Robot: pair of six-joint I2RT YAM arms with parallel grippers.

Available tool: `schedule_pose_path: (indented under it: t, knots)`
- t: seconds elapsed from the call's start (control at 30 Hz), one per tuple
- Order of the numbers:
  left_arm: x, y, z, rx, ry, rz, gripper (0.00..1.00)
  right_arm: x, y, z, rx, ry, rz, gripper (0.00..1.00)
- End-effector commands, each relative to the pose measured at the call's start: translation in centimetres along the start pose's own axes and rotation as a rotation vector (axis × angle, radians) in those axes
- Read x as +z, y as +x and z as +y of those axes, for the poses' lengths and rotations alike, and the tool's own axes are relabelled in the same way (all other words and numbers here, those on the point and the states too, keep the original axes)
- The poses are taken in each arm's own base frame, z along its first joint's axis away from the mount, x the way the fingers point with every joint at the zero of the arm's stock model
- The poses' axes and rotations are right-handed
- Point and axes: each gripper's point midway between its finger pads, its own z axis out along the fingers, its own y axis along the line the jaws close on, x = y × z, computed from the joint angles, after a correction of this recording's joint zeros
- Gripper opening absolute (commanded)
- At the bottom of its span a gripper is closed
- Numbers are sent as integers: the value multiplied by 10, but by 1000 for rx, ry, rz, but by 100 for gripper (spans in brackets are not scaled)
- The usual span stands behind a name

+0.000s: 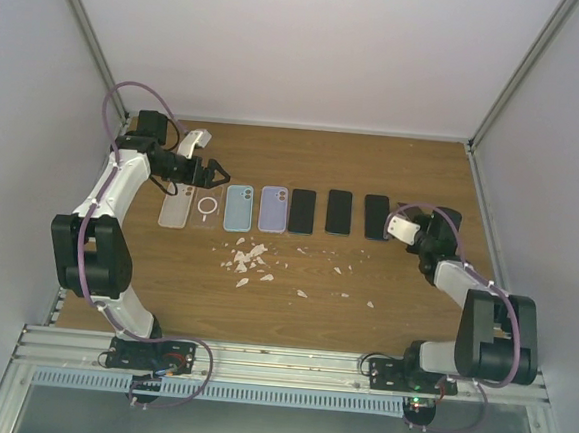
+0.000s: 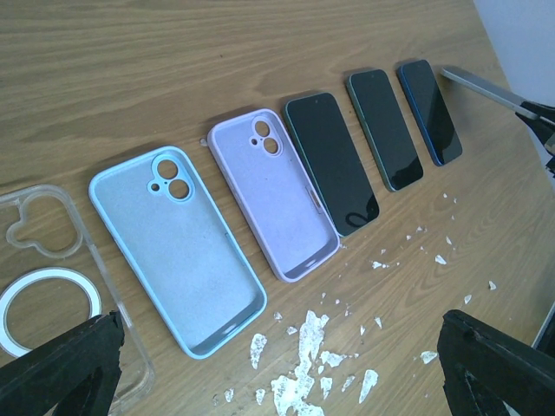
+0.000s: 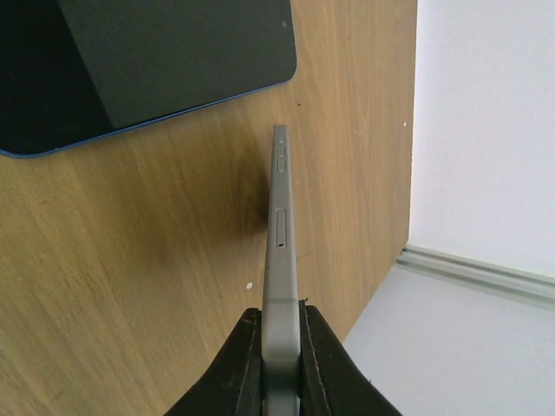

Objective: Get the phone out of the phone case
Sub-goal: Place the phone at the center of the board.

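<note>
My right gripper (image 3: 280, 347) is shut on the lower end of a bare grey phone (image 3: 280, 225), holding it edge-on above the wood at the right end of the row. In the top view that gripper (image 1: 406, 218) sits just right of three dark phones (image 1: 339, 211) lying face up. Empty cases lie to their left: a purple case (image 2: 273, 191), a light blue case (image 2: 178, 247) and a clear case (image 2: 43, 260) with a white ring. My left gripper (image 2: 277, 373) hovers open over the blue case and the clear one, holding nothing.
White flakes (image 2: 303, 347) are scattered on the wooden table (image 1: 413, 306) in front of the cases. A blue-edged phone (image 3: 156, 61) lies flat close to the held phone. White walls enclose the table on three sides; the right table edge (image 3: 381, 260) is close to the right gripper.
</note>
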Motion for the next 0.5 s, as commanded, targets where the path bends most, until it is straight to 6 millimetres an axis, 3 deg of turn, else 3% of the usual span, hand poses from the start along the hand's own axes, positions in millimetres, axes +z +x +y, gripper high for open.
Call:
schedule_pose_path:
  t: [0.0, 0.47]
  knots:
    - [-11, -9, -7, 28, -7, -39, 99, 1, 4, 0, -28, 54, 6, 9]
    - [-10, -10, -7, 23, -1, -39, 99, 5, 8, 33, -23, 16, 14, 22]
